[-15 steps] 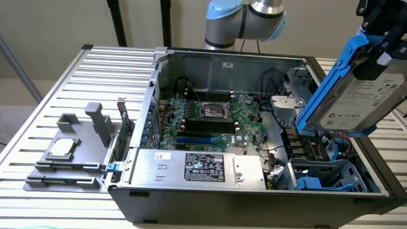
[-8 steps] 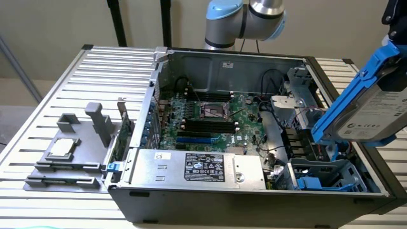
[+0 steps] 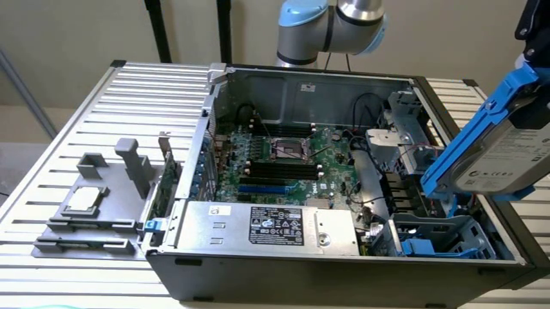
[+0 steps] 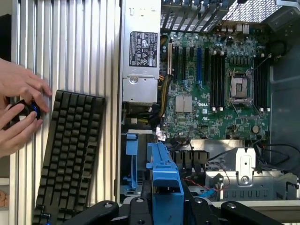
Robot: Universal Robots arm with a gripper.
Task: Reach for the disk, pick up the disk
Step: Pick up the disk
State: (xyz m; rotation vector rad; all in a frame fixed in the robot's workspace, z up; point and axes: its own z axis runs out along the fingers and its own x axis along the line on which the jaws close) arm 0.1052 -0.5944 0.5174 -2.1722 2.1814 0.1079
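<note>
The disk point(image 3: 507, 151), a silver-grey hard drive with a white label in a bright blue bracket point(image 3: 481, 122), hangs tilted in the air above the open computer case point(image 3: 344, 264), at the exterior view's right. My gripper point(image 3: 534, 38) comes down from above and is shut on the drive's upper end. In the wrist view the blue bracket point(image 4: 164, 180) sits between my black fingers point(image 4: 138, 206), with the gripper point(image 4: 166, 208) closed around it. Under the drive lies the blue drive bay point(image 3: 438, 241) in the case's near corner.
Inside the case are the motherboard point(image 3: 284, 161) and a grey metal box with a black-and-white sticker point(image 3: 266, 225). A small silver chip point(image 3: 84, 199) rests on a grey fixture at the exterior view's left. A black keyboard point(image 4: 70, 154) and a person's hands point(image 4: 18, 112) lie beside the case.
</note>
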